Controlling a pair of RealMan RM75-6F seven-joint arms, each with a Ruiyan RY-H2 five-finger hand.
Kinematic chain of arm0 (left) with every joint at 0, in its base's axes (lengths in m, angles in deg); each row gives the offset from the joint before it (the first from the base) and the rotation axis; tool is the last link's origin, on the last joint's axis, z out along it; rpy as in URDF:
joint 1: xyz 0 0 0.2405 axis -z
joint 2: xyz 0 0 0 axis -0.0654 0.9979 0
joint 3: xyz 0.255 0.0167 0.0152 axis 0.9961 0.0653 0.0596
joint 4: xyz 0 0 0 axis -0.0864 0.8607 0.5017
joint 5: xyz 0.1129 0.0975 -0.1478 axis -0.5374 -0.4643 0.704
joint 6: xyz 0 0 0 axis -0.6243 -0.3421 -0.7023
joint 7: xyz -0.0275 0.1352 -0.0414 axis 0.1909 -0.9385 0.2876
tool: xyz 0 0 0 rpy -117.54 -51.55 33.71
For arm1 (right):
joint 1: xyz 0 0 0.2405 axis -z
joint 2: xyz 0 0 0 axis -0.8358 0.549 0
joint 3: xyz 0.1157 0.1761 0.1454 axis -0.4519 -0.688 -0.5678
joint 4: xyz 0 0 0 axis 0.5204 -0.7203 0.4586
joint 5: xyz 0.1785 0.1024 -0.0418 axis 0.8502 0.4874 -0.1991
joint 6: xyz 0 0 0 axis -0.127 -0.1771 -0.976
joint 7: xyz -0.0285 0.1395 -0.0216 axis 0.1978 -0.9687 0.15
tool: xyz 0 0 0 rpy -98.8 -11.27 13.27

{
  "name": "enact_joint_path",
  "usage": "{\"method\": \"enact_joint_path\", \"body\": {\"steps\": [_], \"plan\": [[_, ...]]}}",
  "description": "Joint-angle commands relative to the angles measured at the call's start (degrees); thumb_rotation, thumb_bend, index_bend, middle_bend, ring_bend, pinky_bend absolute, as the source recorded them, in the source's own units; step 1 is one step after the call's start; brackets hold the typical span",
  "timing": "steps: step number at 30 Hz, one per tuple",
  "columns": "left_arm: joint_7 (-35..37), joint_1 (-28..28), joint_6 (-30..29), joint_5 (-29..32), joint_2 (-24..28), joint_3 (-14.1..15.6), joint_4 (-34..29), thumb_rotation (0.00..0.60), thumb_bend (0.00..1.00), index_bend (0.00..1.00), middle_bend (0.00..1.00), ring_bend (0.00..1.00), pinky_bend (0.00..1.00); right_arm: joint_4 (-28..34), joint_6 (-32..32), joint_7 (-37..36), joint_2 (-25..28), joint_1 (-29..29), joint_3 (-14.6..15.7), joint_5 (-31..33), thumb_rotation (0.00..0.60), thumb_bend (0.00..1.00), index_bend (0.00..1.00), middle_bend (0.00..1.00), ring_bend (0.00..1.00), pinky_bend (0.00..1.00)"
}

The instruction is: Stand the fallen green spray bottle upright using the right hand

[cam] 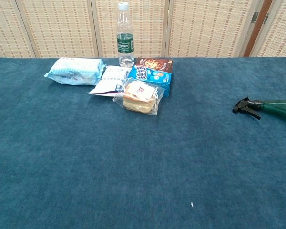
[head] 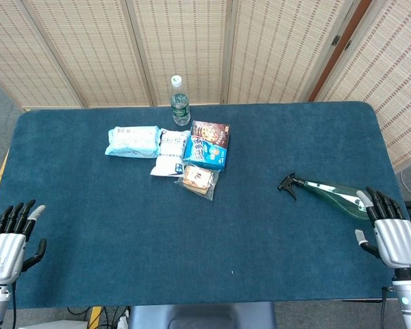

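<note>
Green spray bottle (head: 332, 195) lies on its side on the blue worktop (head: 260, 151), right side, black trigger head pointing toward the middle, body running off toward the right edge. My right hand (head: 392, 232) sits at the right front corner, back of the hand up, fingers spread and extended, holding nothing; fingertips (head: 370, 195) overlap the bottle's base end in the head view, contact or a gap I cannot tell. My left hand (head: 8, 241) is at the left front corner, fingers apart, thumb out, holding nothing, well apart from everything. Chest view shows neither hand, only the bottle's trigger end at the right edge of frame.

Left-of-centre group on the worktop: upright water bottle (head: 180, 101) at the back, light blue pack (head: 132, 141), white pouch (head: 170, 153), blue snack box (head: 209, 145), bagged bread (head: 198, 178) in front, all touching or nearly so, well apart from the spray bottle.
</note>
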Motion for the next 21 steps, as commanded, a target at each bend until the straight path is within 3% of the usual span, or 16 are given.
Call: {"method": "enact_joint_path", "body": {"steps": [1, 11, 21], "plan": [[0.3, 0.1, 0.3, 0.2, -0.3, 0.0, 0.4, 0.6, 0.45, 0.12, 0.07, 0.0, 0.0, 0.5, -1.0, 0.9, 0.4, -0.8, -0.5, 0.7, 0.6, 0.33, 0.05, 0.03, 0.0, 0.12], [1.0, 0.7, 1.4, 1.0, -1.0, -0.5, 1.9, 0.6, 0.45, 0.12, 0.07, 0.0, 0.0, 1.4, -8.2, 7.5, 1.5, -4.7, -1.7, 6.0, 0.6, 0.33, 0.05, 0.03, 0.0, 0.12], [1.6, 2.1, 3.7, 1.9, -1.0, -0.9, 2.9, 0.6, 0.45, 0.12, 0.07, 0.0, 0.0, -1.8, -13.0, 8.5, 0.7, -8.0, -3.4, 10.8, 0.6, 0.33, 0.05, 0.03, 0.0, 0.12]]}}
